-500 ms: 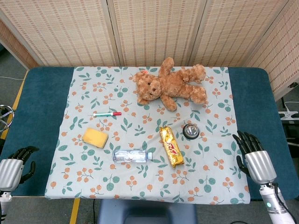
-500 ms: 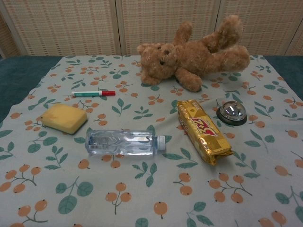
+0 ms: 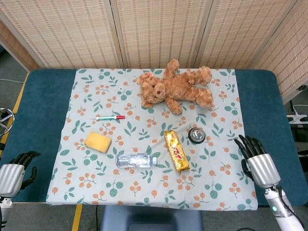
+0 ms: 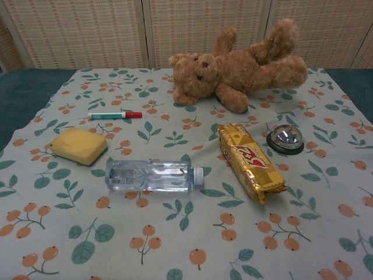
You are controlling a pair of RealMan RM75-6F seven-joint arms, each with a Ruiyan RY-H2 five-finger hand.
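Your right hand (image 3: 257,161) sits at the near right edge of the table (image 3: 43,110), over the blue cover just beside the hem of the cloth (image 3: 211,192). Its fingers are spread apart and hold nothing; the bell is the nearest thing to it. Your left hand (image 3: 17,171) rests off the near left corner, well apart from everything on the cloth. Its fingers curl inward around nothing. Neither hand shows in the chest view.

Nearest you on the cloth lies the bottle (image 4: 150,175), on its side, cap pointing right. Just right of it is the gold packet (image 4: 249,160), lying lengthwise away from you, its near end a little further right than its far end. The two are close but not touching. Left of the bottle, and slightly further back, is the sponge (image 4: 79,146), flat on the cloth.

The bell (image 4: 285,139) stands upright just right of the packet's far end. Further back on the left lies the pen (image 4: 115,115), crosswise, red cap to the right.

Farthest from you is the bear (image 4: 236,69), on its back near the far edge of the cloth, head to the left and limbs splayed right. Behind the table stands a woven screen (image 3: 159,29).
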